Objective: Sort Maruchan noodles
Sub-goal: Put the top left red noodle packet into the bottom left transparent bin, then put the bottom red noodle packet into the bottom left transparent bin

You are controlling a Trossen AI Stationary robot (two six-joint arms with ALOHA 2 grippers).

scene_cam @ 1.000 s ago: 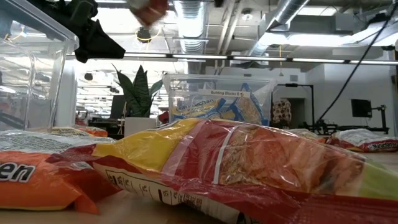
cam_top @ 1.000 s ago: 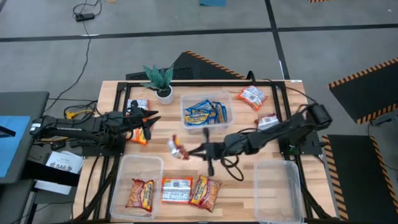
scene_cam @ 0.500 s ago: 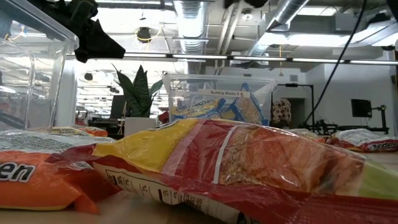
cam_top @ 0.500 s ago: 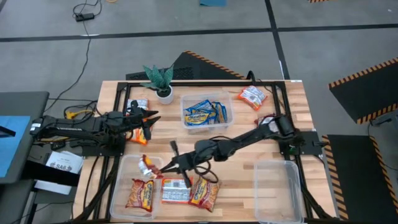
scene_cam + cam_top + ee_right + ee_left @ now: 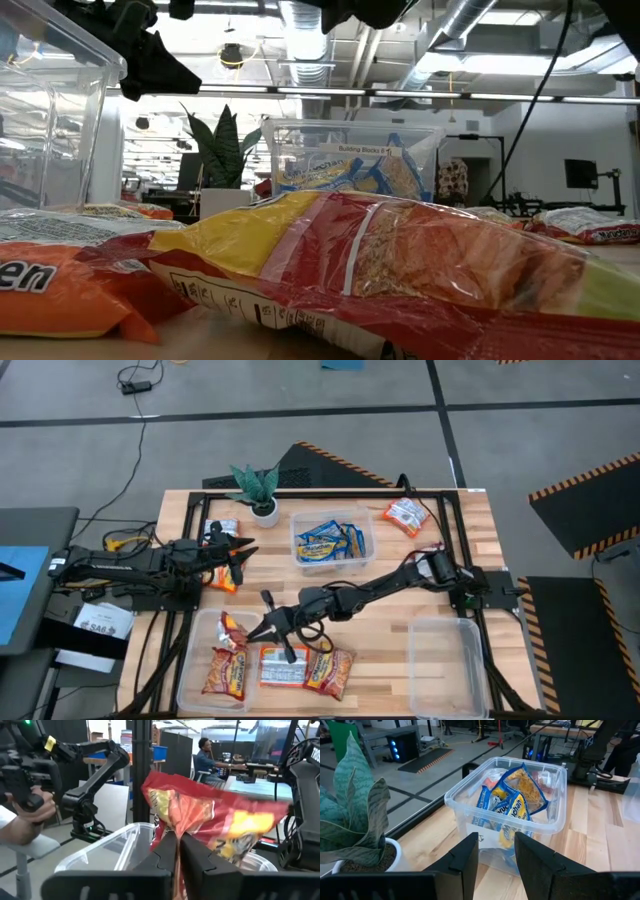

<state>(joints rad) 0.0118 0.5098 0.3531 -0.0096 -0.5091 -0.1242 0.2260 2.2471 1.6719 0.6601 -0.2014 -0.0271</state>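
My right gripper [image 5: 266, 628] reaches across the table and is starting to open on a red-and-yellow noodle packet [image 5: 231, 631] over the far end of the near left clear tub [image 5: 200, 622]. That tub holds one more red packet, and two more packets lie on the table beside it. The far middle tub [image 5: 332, 541] holds the blue-and-yellow packets. Loose packets lie at the far right [image 5: 407, 515], the right [image 5: 430, 554] and the far left [image 5: 222, 528]. My left gripper [image 5: 496, 855] waits open at the table's left, above another red packet [image 5: 222, 579]. My right gripper pinches the red-and-yellow packet [image 5: 210, 815] between its two fingers [image 5: 166, 855] at one bunched edge [image 5: 173, 831]. The fingers come from the table's right, pointing left. The packet sticks out beyond the fingertips, off the table, above the clear tub's rim [image 5: 102, 851].
An empty clear tub [image 5: 447, 660] stands at the near right. A potted plant [image 5: 258, 490] stands at the far left beside the blue-packet tub. A black frame [image 5: 440, 500] rings the table. People [image 5: 204, 757] sit in the room beyond.
My right gripper has carried the red-and-yellow packet from the table's middle toward the near left, and is starting to open, and the arm has stretched out. The packet now hangs over the near left tub instead of the bare wood.
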